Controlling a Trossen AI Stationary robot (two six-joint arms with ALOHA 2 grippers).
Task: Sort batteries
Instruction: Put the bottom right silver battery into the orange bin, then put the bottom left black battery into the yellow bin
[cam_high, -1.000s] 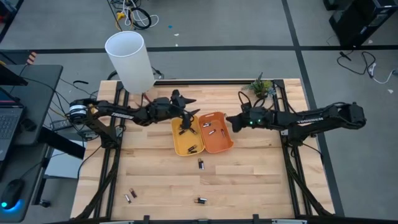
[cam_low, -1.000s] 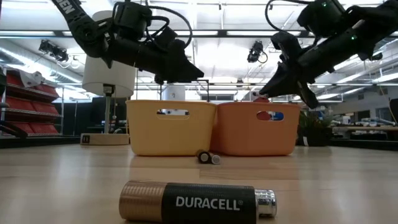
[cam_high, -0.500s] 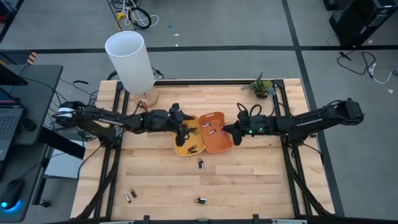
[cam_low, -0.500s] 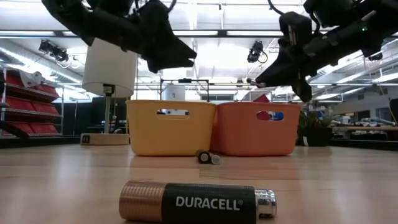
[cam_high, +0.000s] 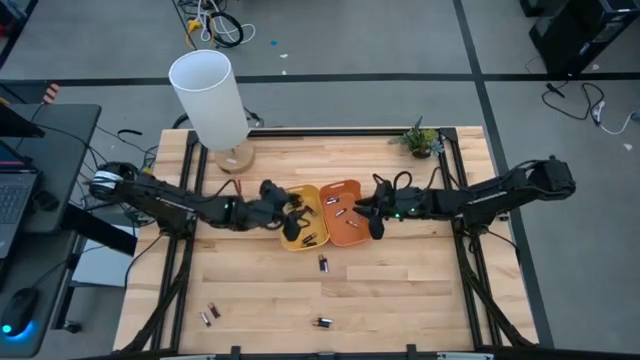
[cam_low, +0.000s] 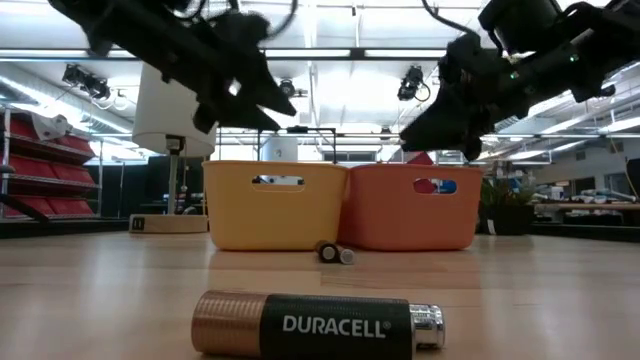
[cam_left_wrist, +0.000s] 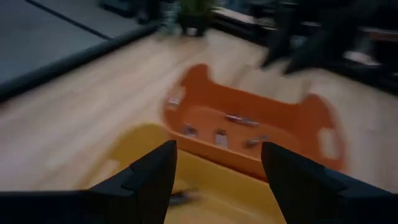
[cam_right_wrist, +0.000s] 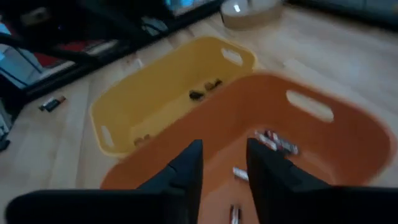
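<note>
The right tool (cam_high: 372, 214) hangs over the right-hand end of the orange tray (cam_high: 352, 234); in its wrist view its two fingers (cam_right_wrist: 186, 168) stand a little apart with nothing between them, the tray's floor and several small batteries (cam_right_wrist: 273, 142) showing in the gap. The left tool (cam_high: 293, 213) hangs over the yellow tray (cam_high: 297, 241), its fingers (cam_left_wrist: 152, 174) spread wide and empty, with one dark cell lying on the yellow floor below them.

The two trays stand side by side and touching near the middle of the table (cam_high: 250, 290), the yellow one on the left, the orange one on the right. Each holds a few cells.

Other batteries lie loose on the bare wood: one (cam_high: 323, 263) just in front of the trays, one (cam_high: 321, 322) near the table's front edge, and a pair (cam_high: 209, 316) at the front left. In the low view the front-edge cell shows large, copper and black, lying on its side.

A white lamp (cam_high: 212, 100) stands at the table's back left, and a small green plant (cam_high: 420, 138) at the back right.
</note>
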